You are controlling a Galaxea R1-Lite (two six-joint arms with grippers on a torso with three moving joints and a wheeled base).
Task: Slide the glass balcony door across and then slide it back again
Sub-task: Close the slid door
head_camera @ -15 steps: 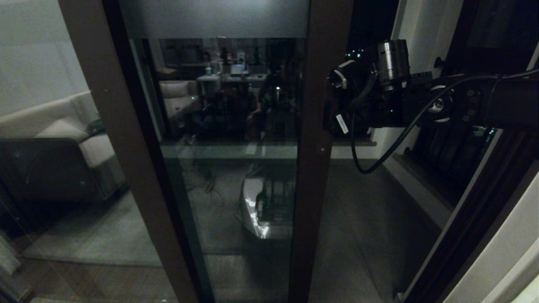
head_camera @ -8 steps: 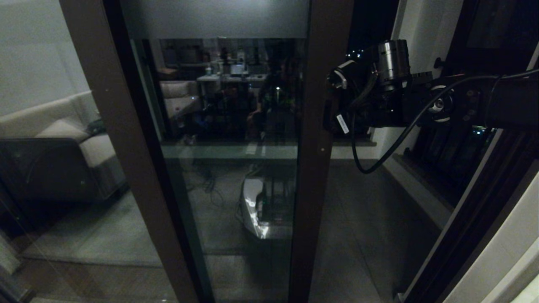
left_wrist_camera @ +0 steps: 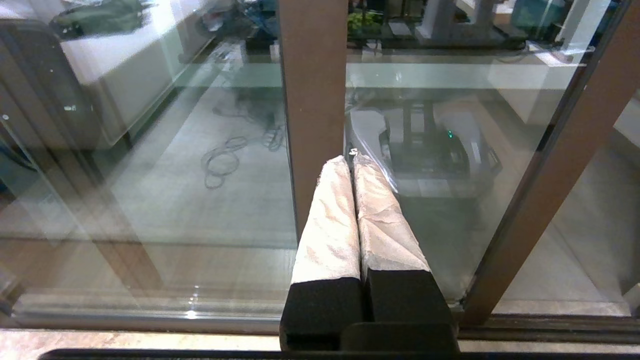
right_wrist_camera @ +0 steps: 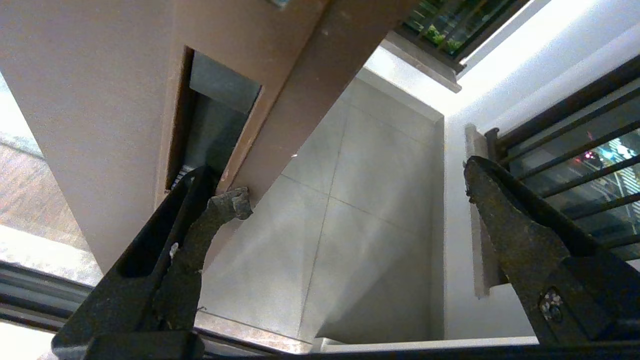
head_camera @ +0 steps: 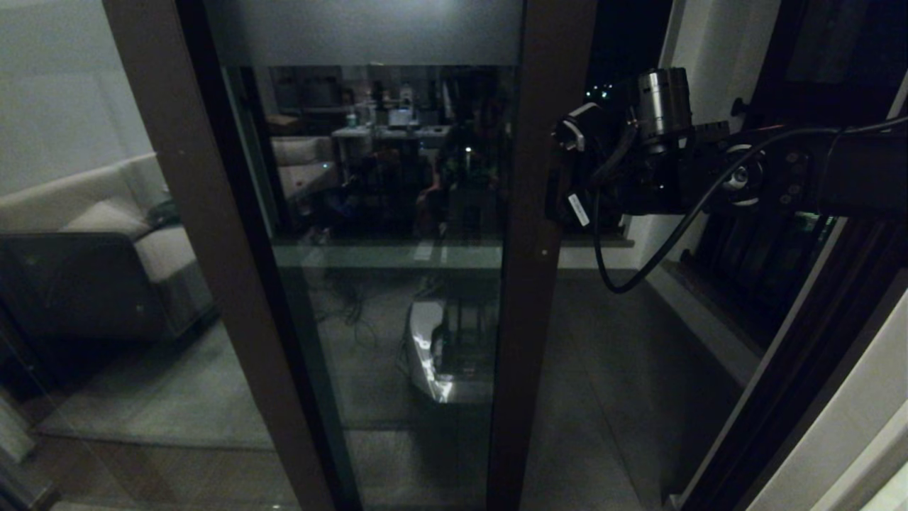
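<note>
The glass balcony door fills most of what I see ahead: a tall pane in a dark brown frame with a frosted band along its top, standing partway across the opening, with open space past its right-hand stile where the tiled balcony floor shows. To the left stands the fixed panel's plain brown post, and the glass mirrors a lit room with a sofa and a desk.

My right gripper is up beside that stile at about handle height, its fingers spread wide. One finger has its hooked tip at the lower end of the recessed handle slot, touching or just inside it; the other hangs free over the balcony, towards the barred side window.

My left gripper sits well above the floor track, padded fingers pressed together on nothing, pointing at the brown post; it looks idle.

My worry is the purchase. Only a fingertip is in a shallow slot, so if I push at a slant or too quickly, I judge the tip could ride out and skid along the smooth frame, leaving the door where it is. A hard shove might also send the door into its stop.

The floor beyond is pale, large-format tile; indoors a cable lies looped on the floor.
</note>
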